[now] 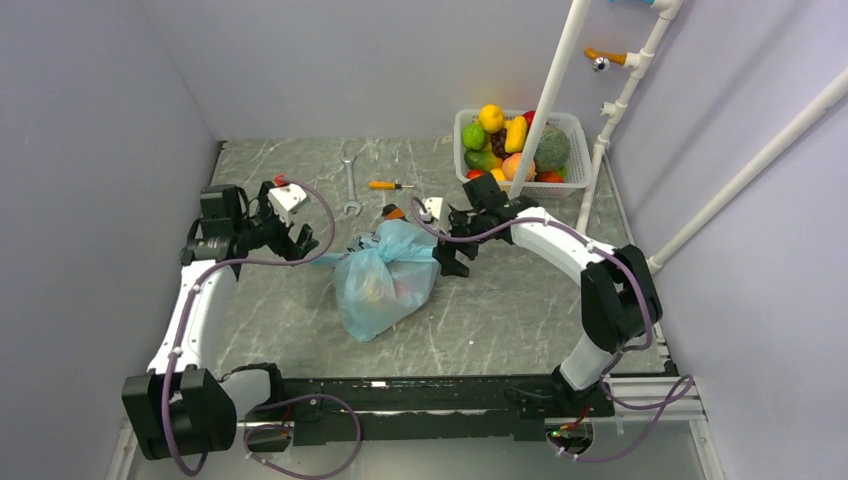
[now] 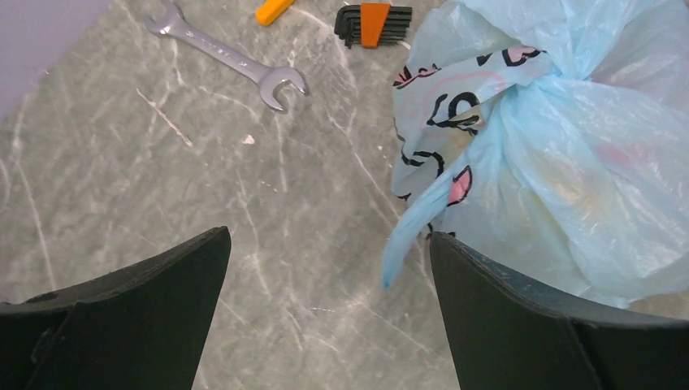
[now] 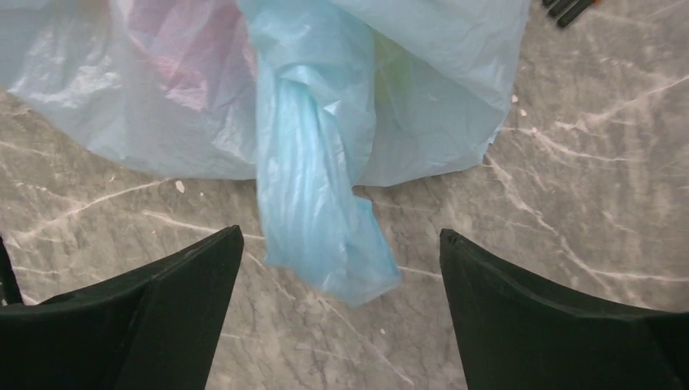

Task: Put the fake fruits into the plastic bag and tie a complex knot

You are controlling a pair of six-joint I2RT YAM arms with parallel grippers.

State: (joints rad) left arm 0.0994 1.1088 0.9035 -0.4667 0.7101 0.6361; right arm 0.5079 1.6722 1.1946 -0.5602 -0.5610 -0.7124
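- Placement, overhead view: the plastic bag [image 1: 385, 285] lay on its side near the middle of the table [image 1: 500, 310], between the two arms. Its neck was cinched into a knot [image 1: 383, 243] at the far end.
- Dim coloured shapes showed through the plastic. Which fruits they were could not be told.
- More fake fruits [image 1: 505, 140] sat heaped in a white mesh basket [image 1: 578, 128] at the far right, well apart from the bag.
- The left gripper [image 1: 300, 243] stood just left of the bag's neck, and the right gripper [image 1: 447, 255] just right of it.
- A wrench [image 1: 350, 180], a screwdriver [image 1: 385, 185] and a hex-key set [image 1: 395, 212] lay beyond the bag.
- Left wrist view: the left gripper's jaws stood wide apart and grasped nothing. A thin tail [image 2: 406, 236] of the bag ran down between the fingers, close to the right-hand one. Whether it touched that finger could not be told.
- Right wrist view: the right gripper's jaws were likewise spread, with nothing clamped. A broad crumpled tail [image 3: 321, 203] stuck out above the table between the fingers, clear of both.
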